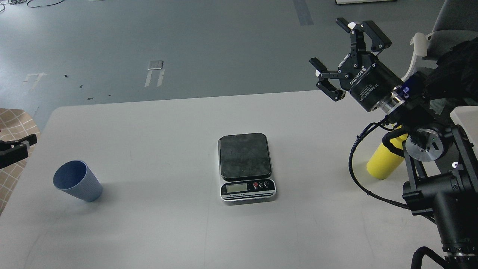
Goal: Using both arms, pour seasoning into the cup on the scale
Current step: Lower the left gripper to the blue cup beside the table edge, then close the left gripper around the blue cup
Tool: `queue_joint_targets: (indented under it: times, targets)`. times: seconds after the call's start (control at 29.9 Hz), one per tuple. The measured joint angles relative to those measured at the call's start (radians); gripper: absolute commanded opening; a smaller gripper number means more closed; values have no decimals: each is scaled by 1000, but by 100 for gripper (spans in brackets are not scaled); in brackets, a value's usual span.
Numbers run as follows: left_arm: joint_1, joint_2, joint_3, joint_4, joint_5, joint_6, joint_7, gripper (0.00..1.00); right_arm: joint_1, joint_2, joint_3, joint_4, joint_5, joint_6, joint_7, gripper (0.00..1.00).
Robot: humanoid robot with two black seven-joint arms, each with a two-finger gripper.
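Observation:
The blue-grey ribbed cup [77,181] stands on the white table [157,134] at the left. The scale [246,167] sits in the middle, and nothing stands on its dark platform. The yellow seasoning bottle [383,163] stands at the right, its top hidden behind my right arm. My right gripper [328,43] is open and empty, held high over the table's far right, above and left of the bottle. Only the fingertips of my left gripper [15,148] show at the left edge, above and left of the cup.
A checked cloth [15,121] lies off the table's left edge. A grey chair [450,26] stands behind my right arm, and a white object [466,116] sits at the right edge. Grey floor lies beyond the table's far edge.

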Motion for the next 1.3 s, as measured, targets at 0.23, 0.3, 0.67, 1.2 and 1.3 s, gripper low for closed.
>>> queue_joint_targets:
  times: [0.23,0.3,0.67,1.2,1.3]
  targets:
    - [12,-3,10,-83,-2,9,0,98,-1,0,1,1,0,-1,0,100]
    - [25,-8,10,-101,-3,7,0,98,-1,0,1,2,0,-1,0,100]
    - [107,-62,10,-85,-13,7,0,98,-10,0,1,3,0,0,0,100]
    - [114,-202,10,83,-20,7,0,96,-14,0,0,3,-2,1,0,100]
    - [114,-209,10,100,-20,7,0,86,-17,0,1,3,-2,1,0,100]
